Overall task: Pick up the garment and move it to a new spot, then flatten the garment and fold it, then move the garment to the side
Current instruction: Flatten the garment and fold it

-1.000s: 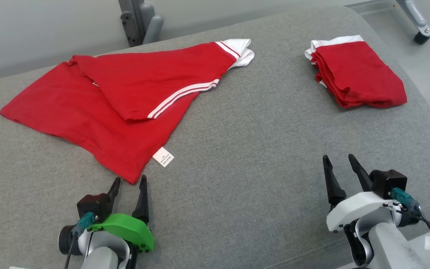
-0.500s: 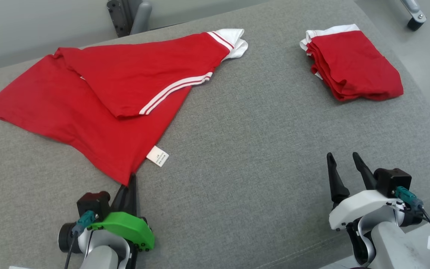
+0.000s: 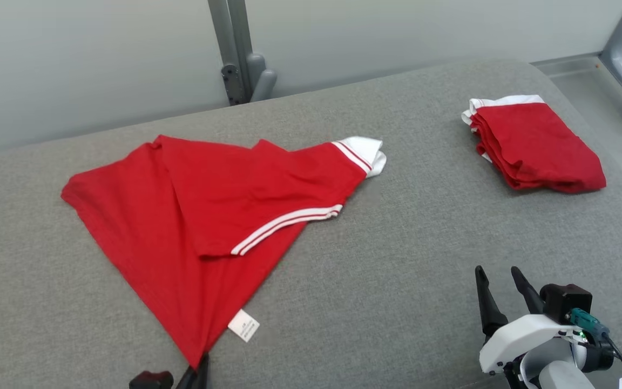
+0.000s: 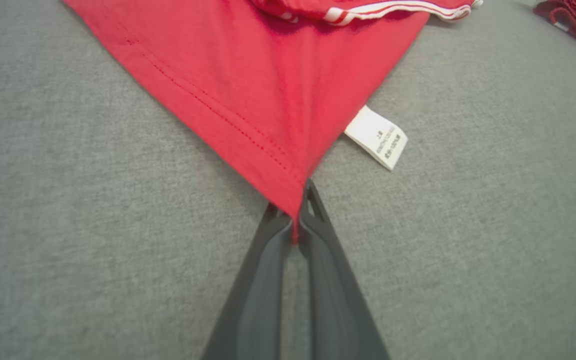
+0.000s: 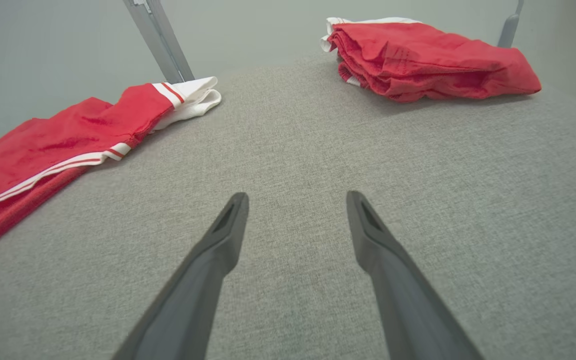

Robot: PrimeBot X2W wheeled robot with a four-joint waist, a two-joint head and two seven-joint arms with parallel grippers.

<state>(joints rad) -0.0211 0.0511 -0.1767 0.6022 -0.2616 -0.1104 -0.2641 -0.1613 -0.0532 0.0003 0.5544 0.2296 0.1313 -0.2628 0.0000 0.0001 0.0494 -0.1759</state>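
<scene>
Since a second ago the left gripper [image 4: 295,220] has gone from spread, just short of the cloth, to clenched on the nearest corner of the garment [image 3: 192,216]. The red body has drawn in from a broad sprawl to a narrower wedge that tapers toward that pinch; the head camera has also tilted, so part of the shift is only the view.

The garment lies on the grey padded surface [image 3: 397,259], well apart from the folded red pile [image 3: 538,146] and on the robot's left of it. One white sleeve [image 3: 367,154] is the part that reaches nearest to the pile. The held hem corner is the part nearest the robot, with the small white label [image 3: 243,325] on the pile's side of that corner.

Taking a corner rather than a bunch looks deliberate: a pull there should drag the shirt to a new spot and let the overlapped panel slide open.

The right gripper [image 3: 497,270] hovers nearer the robot than the pile, fingers parted and grasping nothing. It is likely kept free for a second corner.
</scene>
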